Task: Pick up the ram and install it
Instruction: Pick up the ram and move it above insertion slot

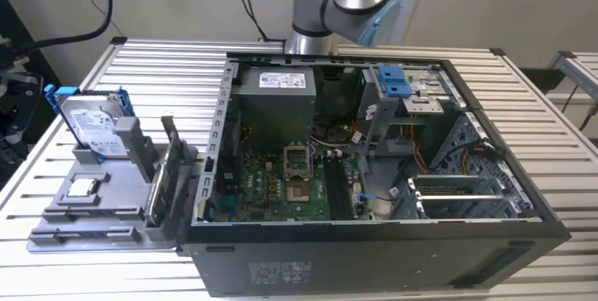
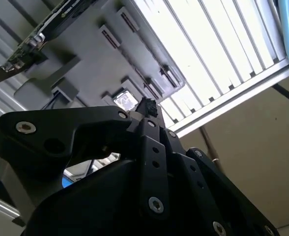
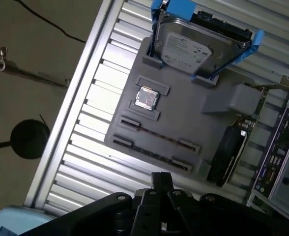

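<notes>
You have even, soft light in the exterior view, the computer case (image 1: 374,259) dim inside; the slatted table (image 2: 208,54) glares white in the second wrist view (slats washed out).

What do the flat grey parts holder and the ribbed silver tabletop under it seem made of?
The flat grey parts holder looks like matte plastic: uniform dull grey, no glare. The ribbed silver tabletop is probably bare aluminium: long straight slats with bright metallic sheen.
</notes>
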Controlling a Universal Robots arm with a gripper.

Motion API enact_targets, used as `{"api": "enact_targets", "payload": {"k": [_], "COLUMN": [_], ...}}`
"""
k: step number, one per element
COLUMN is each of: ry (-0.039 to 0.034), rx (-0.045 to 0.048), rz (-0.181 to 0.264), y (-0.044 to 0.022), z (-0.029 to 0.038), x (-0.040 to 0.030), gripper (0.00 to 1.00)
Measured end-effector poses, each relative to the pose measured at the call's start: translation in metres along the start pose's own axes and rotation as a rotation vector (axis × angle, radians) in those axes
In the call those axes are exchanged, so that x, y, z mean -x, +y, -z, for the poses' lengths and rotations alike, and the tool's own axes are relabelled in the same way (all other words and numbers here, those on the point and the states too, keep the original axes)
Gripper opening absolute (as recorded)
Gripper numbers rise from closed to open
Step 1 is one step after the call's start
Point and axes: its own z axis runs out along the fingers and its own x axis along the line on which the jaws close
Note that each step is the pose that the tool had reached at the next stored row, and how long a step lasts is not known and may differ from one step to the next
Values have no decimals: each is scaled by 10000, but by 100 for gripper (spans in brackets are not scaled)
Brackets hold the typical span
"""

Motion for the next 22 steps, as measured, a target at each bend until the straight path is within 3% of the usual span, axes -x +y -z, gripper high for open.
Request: {"api": "enact_targets", "payload": {"k": [14, 22], "ry": [60, 77], "rx": [1, 6], "rz": [1184, 1534], "y": [2, 2], "z": [0, 0], "x": [-3, -4], "gripper": [11, 11]}}
